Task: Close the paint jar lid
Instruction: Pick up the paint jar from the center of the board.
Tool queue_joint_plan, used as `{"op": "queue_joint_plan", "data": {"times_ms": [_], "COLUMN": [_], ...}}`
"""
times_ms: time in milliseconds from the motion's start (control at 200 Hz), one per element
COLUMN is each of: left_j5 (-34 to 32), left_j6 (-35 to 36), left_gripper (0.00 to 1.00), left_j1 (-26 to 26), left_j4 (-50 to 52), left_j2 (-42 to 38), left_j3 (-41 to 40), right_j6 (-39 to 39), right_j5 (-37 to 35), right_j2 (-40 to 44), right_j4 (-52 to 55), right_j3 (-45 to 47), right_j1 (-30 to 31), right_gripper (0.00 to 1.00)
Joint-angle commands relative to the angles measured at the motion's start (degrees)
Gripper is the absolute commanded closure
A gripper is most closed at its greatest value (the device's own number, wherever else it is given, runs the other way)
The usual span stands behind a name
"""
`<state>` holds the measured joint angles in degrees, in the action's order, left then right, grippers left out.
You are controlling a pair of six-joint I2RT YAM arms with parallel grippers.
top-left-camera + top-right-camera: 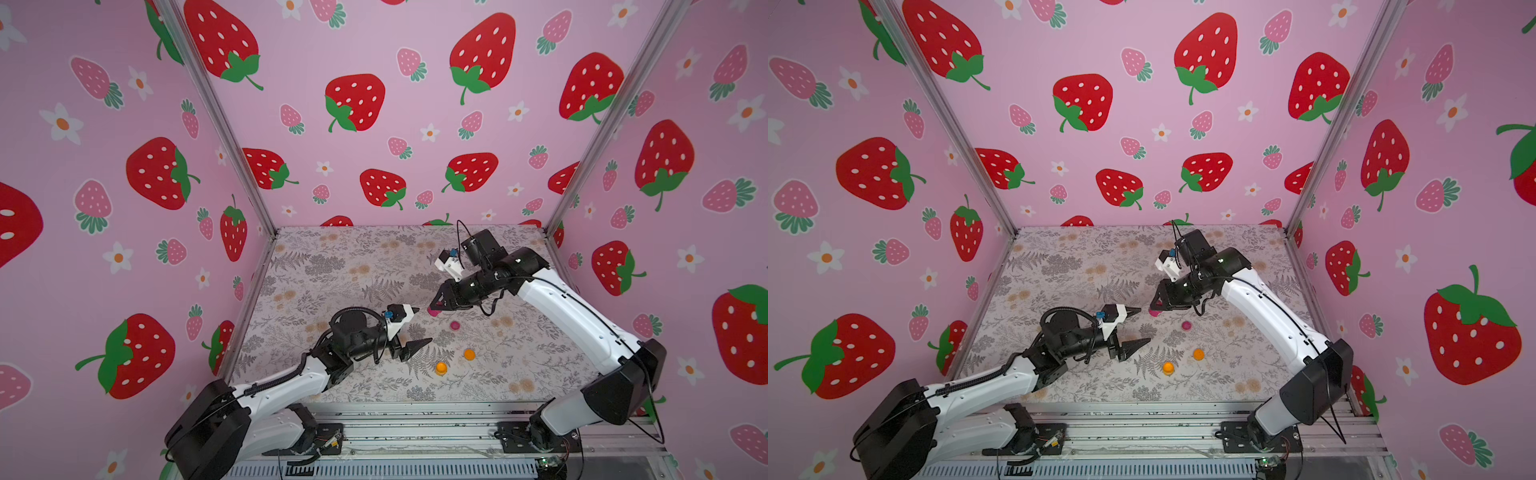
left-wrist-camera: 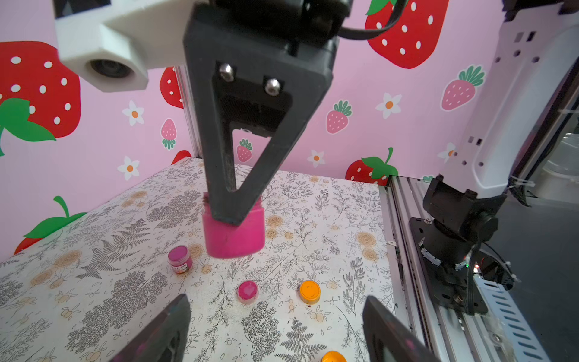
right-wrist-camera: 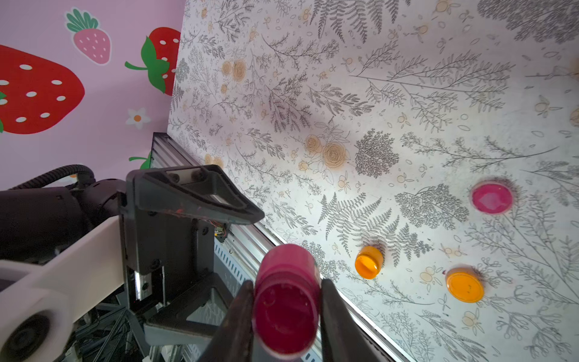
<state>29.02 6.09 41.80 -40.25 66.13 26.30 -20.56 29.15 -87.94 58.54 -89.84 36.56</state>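
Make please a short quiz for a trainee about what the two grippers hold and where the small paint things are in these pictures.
1. True or false: the left gripper holds a lid.
2. The right gripper is shut on: A) the pink jar B) a brush C) nothing.
3. Fill in: the pink lid lies on the ____.
Key: 1 false, its jaws are apart and empty; 2 A; 3 table.

In both top views the held pink jar is mostly buried under the right tool, about 1 o'clock from the left tool. In the left wrist view the frame edge chops the orange jar, and the label on the small pink jar is way too tiny to read.
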Motion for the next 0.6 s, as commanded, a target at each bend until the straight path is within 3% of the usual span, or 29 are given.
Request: {"op": "queue_joint_plan", "data": {"times_ms": [0, 380, 595], "left_j5": [0.7, -0.7, -1.2], "left_j6": [1.5, 1.2, 0.8], "left_gripper": [0.19, 0.35, 0.36], "left_j1": [0.2, 0.2, 0.2], "left_j4": [-2.1, -2.0, -2.0], "left_j2": [-0.6, -1.0, -0.9], "left_j3": [2.3, 2.2, 2.3], "right_j6": [-0.6, -2.4, -2.6], "right_j5": [2.4, 2.7, 2.2], "right_j2": [-0.9, -1.1, -1.0], "right_j4": [1.0, -1.5, -2.1], "right_j3": [-1.0, 0.6, 1.7], "right_j1": [0.9, 3.0, 3.6], "right_gripper": [0.67, 0.67, 0.67]}}
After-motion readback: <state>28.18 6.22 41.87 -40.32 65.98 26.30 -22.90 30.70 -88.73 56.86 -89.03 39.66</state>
